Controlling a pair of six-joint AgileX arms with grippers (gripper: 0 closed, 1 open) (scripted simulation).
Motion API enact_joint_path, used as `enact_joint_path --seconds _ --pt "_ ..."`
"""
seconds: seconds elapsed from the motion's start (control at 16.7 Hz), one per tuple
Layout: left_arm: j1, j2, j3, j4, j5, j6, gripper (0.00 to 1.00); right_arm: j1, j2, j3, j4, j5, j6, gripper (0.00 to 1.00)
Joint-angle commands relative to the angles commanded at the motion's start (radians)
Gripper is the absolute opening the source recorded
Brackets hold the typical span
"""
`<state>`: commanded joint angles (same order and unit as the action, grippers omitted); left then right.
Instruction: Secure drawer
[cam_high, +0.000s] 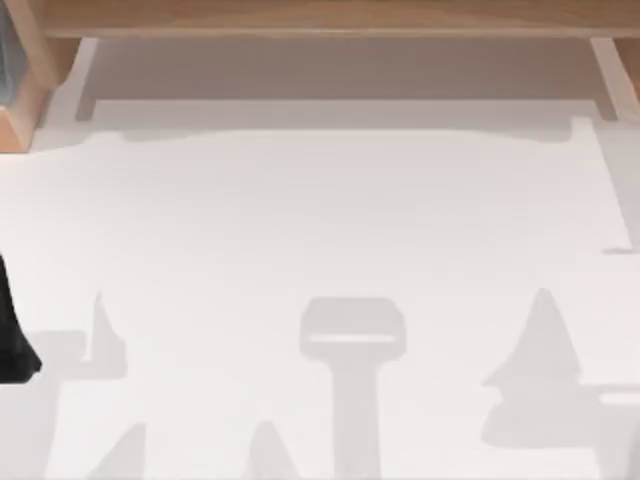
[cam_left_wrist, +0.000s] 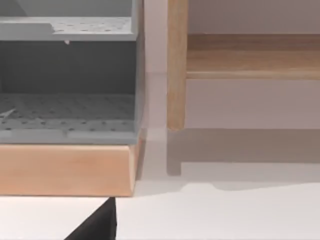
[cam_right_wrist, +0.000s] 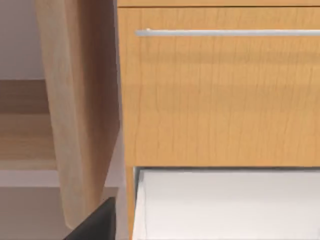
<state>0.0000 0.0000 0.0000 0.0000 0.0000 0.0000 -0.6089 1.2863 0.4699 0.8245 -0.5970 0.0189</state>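
Right wrist view: drawer stands pulled out, its white inside exposed below the wood front, so it is not yet secured. Left arm sits at the table's left edge, apparently parked. Right wrist view faces a wood front with a metal handle. Cannot tell the state of either arm's jaws.

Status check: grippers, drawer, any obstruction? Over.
Left arm at table's left edge; right gripper facing wood front panel. Drawer open, unheld. No obstruction seen.
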Motion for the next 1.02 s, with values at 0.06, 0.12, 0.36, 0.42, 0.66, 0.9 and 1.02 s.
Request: enact_joint_path --seconds 0.06,0.12,0.36,0.42,0.66,0.9,1.02 --pt "0.0 0.0 0.0 0.0 0.0 0.0 1.0 -0.009 0.018 0.008 0.013 -0.009 0.0 1.0" --pt "0.0 0.0 0.0 0.0 0.0 0.0 1.0 -0.012 0.025 0.01 0.018 -0.012 0.0 1.0" --pt "0.0 0.0 0.0 0.0 0.0 0.0 1.0 -0.008 0.022 0.006 0.015 -0.01 0.0 1.0" --pt "0.0 0.0 0.0 0.0 0.0 0.0 1.0 -0.008 0.022 0.006 0.015 -0.01 -0.001 1.0" --pt "0.0 0.0 0.0 0.0 0.0 0.0 1.0 -0.024 0.062 -0.001 0.085 -0.014 -0.104 1.0" --pt "0.0 0.0 0.0 0.0 0.0 0.0 1.0 -0.054 0.166 -0.023 0.215 -0.023 -0.338 1.0" --pt "0.0 0.0 0.0 0.0 0.0 0.0 1.0 -0.072 0.237 -0.035 0.292 -0.029 -0.487 1.0"
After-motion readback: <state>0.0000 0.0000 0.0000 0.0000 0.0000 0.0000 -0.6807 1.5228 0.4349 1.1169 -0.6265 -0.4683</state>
